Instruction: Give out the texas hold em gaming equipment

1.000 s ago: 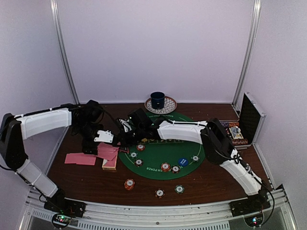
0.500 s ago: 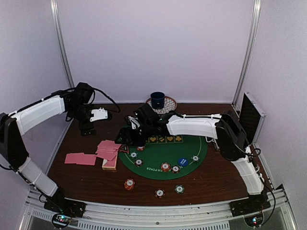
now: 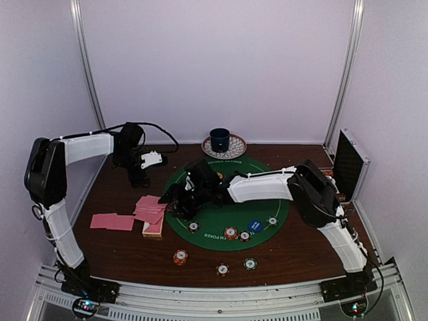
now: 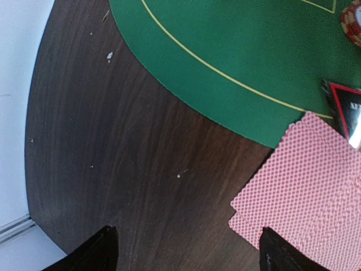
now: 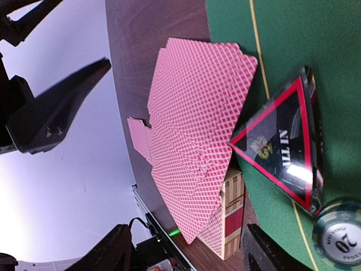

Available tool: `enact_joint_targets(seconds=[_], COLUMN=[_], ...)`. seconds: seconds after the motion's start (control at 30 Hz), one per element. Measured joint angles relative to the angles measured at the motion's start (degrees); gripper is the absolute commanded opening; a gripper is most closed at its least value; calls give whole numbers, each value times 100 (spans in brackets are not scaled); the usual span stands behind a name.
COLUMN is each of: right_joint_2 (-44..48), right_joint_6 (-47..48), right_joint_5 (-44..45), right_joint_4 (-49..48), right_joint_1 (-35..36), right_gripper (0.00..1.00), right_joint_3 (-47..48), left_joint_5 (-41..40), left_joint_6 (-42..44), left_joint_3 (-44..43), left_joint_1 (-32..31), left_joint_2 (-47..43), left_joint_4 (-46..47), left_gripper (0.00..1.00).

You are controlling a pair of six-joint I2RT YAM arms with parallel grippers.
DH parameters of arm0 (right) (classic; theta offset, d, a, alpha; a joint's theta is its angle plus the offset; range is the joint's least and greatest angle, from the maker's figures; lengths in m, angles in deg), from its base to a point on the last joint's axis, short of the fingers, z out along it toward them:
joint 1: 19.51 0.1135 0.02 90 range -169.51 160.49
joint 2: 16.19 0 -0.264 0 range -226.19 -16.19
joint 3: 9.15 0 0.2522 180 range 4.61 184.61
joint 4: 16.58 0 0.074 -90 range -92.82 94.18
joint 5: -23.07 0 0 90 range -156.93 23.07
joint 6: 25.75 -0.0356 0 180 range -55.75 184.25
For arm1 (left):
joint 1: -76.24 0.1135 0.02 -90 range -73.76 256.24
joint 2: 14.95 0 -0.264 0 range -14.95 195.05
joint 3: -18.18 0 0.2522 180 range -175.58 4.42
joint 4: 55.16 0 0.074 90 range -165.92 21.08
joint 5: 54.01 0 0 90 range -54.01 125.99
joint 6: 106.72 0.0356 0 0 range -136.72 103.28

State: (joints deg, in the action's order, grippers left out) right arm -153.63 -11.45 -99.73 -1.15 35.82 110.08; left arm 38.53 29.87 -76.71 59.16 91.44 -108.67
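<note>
Pink-backed playing cards (image 3: 150,208) lie fanned on a card box (image 3: 153,228) at the green mat's left edge; two more cards (image 3: 112,221) lie further left. My right gripper (image 3: 175,201) is open and empty, hovering just over the fan (image 5: 197,164), the box (image 5: 231,217) and the black-red triangle marker (image 5: 282,147). My left gripper (image 3: 139,176) is open and empty above bare wood behind the cards (image 4: 307,186). Striped chips (image 3: 231,233) and a blue disc (image 3: 255,226) lie on the mat. Three chips (image 3: 180,256) lie in front of it.
A dark blue cup (image 3: 219,139) on a patterned saucer stands at the back of the round green mat (image 3: 221,215). An open metal chip case (image 3: 348,167) stands at the right edge. White walls and rails close in the table.
My left gripper has moved back from above the card pile. My right gripper has opened, staying close to the cards.
</note>
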Motion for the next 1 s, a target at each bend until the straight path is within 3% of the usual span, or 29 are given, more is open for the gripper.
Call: enact_joint_targets(seconds=[0.4,0.57,0.77,1.0], right_joint_2=[-516,-514,133,103], right_joint_6=[-1700,-1919,-1875,-2378], right_joint_5=[332,378,490,470], right_joint_4=[-656,-831,-890,-1495], right_joint_1=[376,345,238,337], right_gripper=[67,67,69,70], right_joint_3=[120,33,-837,-741], left_joint_5=[-149,-151,-144,-151], left_joint_6=[-581,-664,-669,-667], left_joint_3=[2,2,15,22], left_joint_1=[0,0,-2,-48], left_joint_2=[861,927,1036,1080], left_joint_4=[763,1040,1115,1126], left_gripper=[88,86,86,86])
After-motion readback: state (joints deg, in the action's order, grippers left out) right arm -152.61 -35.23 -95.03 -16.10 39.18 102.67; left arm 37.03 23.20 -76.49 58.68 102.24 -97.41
